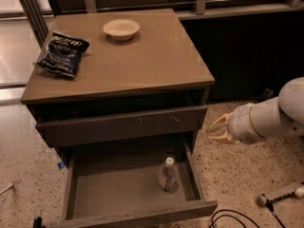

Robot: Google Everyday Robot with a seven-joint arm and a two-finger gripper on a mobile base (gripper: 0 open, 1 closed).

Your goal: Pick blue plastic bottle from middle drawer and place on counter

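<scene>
The blue plastic bottle [167, 174], clear with a white cap, stands upright at the right side of the open middle drawer [109, 191], near its right wall. The counter [137, 61] is the tan top of the cabinet above. My gripper [212, 131] hangs in the air to the right of the cabinet, outside the drawer, at about the height of the drawer above and higher than the bottle. Its pale fingers [219, 122] point left toward the cabinet, with a gap between them, and hold nothing.
A dark blue chip bag [61, 53] lies on the counter's left side and a pale bowl [121, 28] sits at its back. The drawer above [123, 125], with a scratched front, is slightly pulled out. A black cable [228, 217] and a grey tool [280, 194] lie on the speckled floor at the right.
</scene>
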